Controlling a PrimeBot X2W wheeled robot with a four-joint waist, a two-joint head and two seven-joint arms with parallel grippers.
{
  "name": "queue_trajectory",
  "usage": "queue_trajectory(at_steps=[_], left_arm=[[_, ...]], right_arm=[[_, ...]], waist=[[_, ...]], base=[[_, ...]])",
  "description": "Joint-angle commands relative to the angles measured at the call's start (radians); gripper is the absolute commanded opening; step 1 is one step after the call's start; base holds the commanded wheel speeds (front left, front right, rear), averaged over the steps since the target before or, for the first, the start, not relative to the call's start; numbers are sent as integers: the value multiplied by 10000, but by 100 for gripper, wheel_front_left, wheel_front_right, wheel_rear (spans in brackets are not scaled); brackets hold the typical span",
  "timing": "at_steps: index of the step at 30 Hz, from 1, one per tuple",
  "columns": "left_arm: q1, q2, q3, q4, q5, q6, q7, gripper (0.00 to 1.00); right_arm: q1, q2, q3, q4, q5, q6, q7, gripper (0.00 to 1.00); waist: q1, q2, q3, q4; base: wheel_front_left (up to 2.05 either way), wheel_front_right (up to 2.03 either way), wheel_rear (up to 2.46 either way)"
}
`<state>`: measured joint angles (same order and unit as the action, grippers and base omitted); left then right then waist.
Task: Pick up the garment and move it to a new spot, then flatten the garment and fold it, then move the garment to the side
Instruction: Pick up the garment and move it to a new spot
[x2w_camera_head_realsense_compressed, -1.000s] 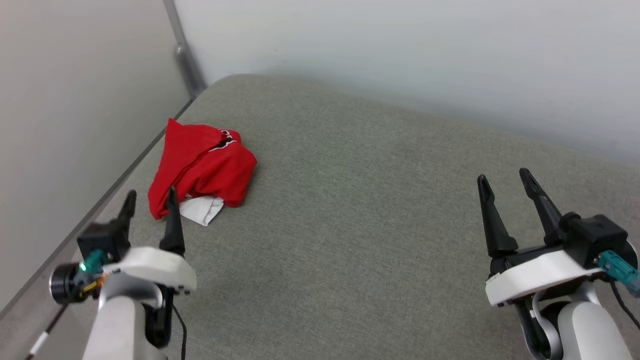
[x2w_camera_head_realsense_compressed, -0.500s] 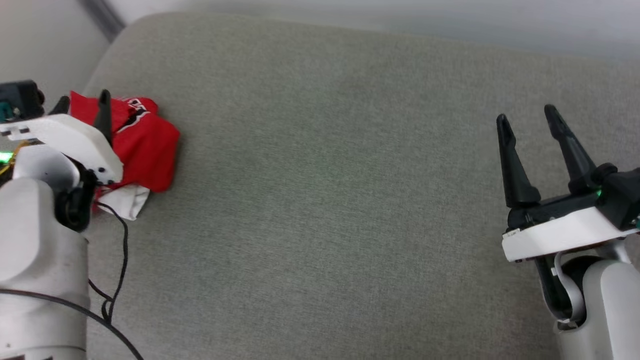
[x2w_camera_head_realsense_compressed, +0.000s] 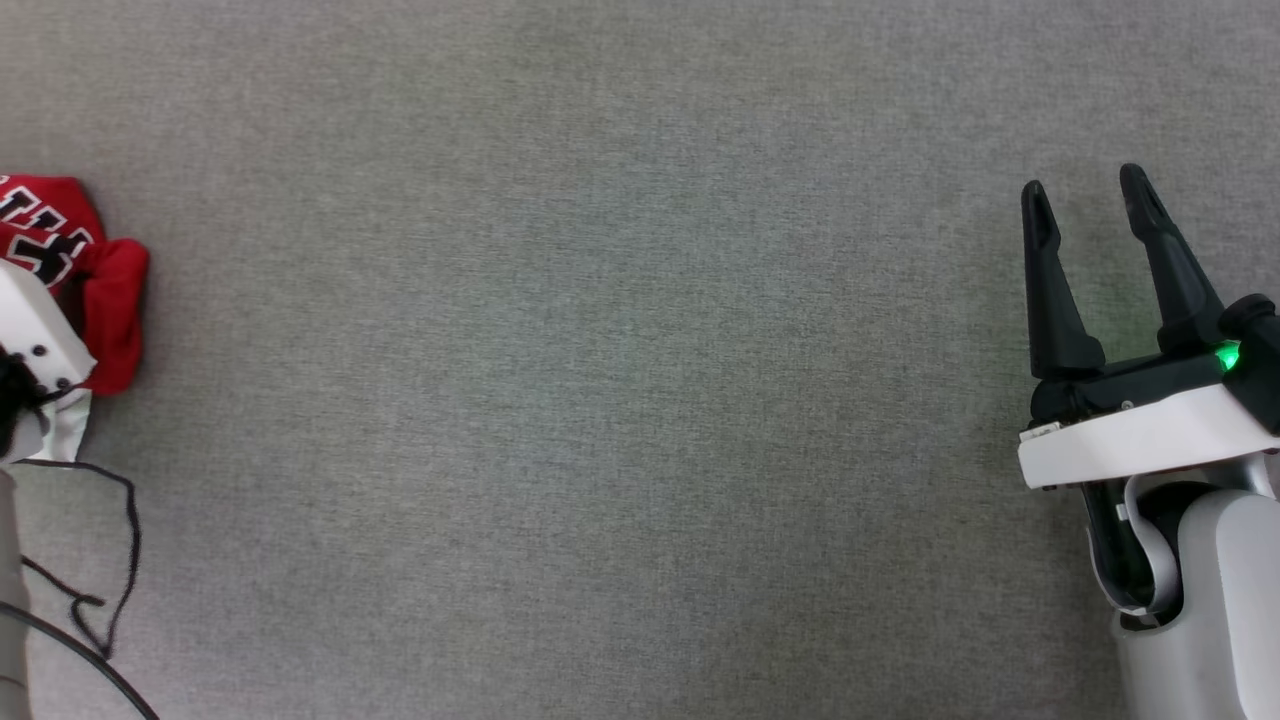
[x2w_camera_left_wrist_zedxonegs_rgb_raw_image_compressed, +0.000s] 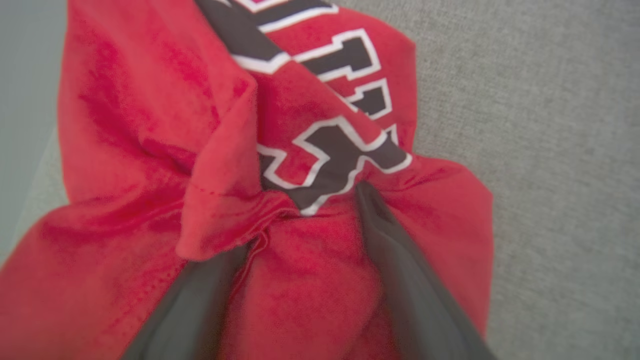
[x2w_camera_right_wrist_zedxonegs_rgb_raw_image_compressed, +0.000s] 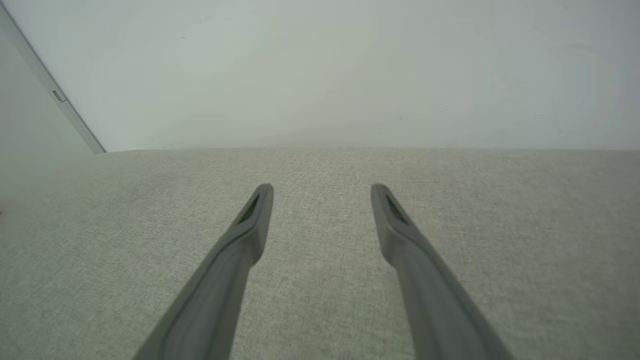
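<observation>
The garment (x2w_camera_head_realsense_compressed: 105, 290), crumpled bright red cloth with black-and-white lettering and a white patch at its near end, lies at the far left edge of the head view. My left arm's white wrist housing (x2w_camera_head_realsense_compressed: 30, 330) covers part of it there. In the left wrist view the garment (x2w_camera_left_wrist_zedxonegs_rgb_raw_image_compressed: 150, 125) is very close, and my left gripper (x2w_camera_left_wrist_zedxonegs_rgb_raw_image_compressed: 305, 220) is open, its spread fingers pressed into the cloth with a bunched fold between them. The left fingertip is hidden under a fold. My right gripper (x2w_camera_head_realsense_compressed: 1085, 185) is open and empty at the right, hovering over the grey surface (x2w_camera_right_wrist_zedxonegs_rgb_raw_image_compressed: 322, 190).
The grey fabric surface (x2w_camera_head_realsense_compressed: 600, 400) stretches wide between the two arms. In the right wrist view a pale wall (x2w_camera_right_wrist_zedxonegs_rgb_raw_image_compressed: 320, 75) rises behind its far edge, with a grey corner strip (x2w_camera_right_wrist_zedxonegs_rgb_raw_image_compressed: 55, 95) at the left. A thin black cable (x2w_camera_head_realsense_compressed: 110, 560) loops below my left wrist.
The head camera has tilted down and shifted, so the garment sits at the frame's left edge. My left gripper has moved forward from in front of the garment onto it. The right gripper stays open.
</observation>
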<state>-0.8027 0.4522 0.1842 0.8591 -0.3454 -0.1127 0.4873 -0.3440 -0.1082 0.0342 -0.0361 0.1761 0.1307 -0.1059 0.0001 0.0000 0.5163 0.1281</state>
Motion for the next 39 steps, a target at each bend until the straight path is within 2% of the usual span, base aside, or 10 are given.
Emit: queue_trajectory(at_steps=[1, 2, 3, 5, 13, 14, 16, 23, 30, 39], left_arm=[[540, -320, -116, 716, -103, -22, 828, 100], [579, -328, -122, 799, -167, -36, 1049, 98], [613, -312, -123, 762, -188, -39, 1035, 50], [647, -235, -113, 564, -182, 4, 779, 0], [339, 167, -193, -788, 484, 617, -2296, 0], [342, 110, -191, -1050, 599, 746, -3170, 0], [396, 45, -212, -1293, 685, 821, -3975, 0], [712, -473, -441, -2238, 863, 928, -6122, 0], [1589, -1474, -987, -3799, 832, 855, -6779, 0], [2906, -2719, -2410, -5597, 1044, 556, -6425, 0]], right_arm=[[-165, 45, 39, 46, 48, 1, -82, 100], [-176, 41, 40, 81, 58, 1, -94, 100], [-191, 32, 32, 106, 59, 1, -100, 100], [-234, 11, 28, 151, 46, 1, -104, 100], [78, 70, -25, 446, 77, 1, -279, 100], [209, 104, -75, 493, 53, 1, -317, 100], [329, 139, -146, 530, 35, 1, -335, 100], [939, 264, -443, 494, -37, 1, -244, 100], [1655, 398, -757, 60, -193, 1, 103, 100], [2069, 519, -766, -255, -110, 1, 365, 100]], waist=[[-1, 0, 171, -194], [-1, 0, 164, -194], [-1, 0, 145, -184], [-1, 0, 56, -160], [-1, 0, -1031, 2], [-1, 0, -1407, 36], [-1, 0, -1809, 58], [-1, 0, -3206, 15], [-1, 0, -3997, -359], [-1, 0, -4145, -1271]], base=[[0, 0, 0], [0, 0, 0], [0, 0, 0], [0, 0, 0], [0, 0, 0], [0, 0, 0], [0, 0, 0], [0, 0, 0], [0, 0, 0], [0, 0, 0]])
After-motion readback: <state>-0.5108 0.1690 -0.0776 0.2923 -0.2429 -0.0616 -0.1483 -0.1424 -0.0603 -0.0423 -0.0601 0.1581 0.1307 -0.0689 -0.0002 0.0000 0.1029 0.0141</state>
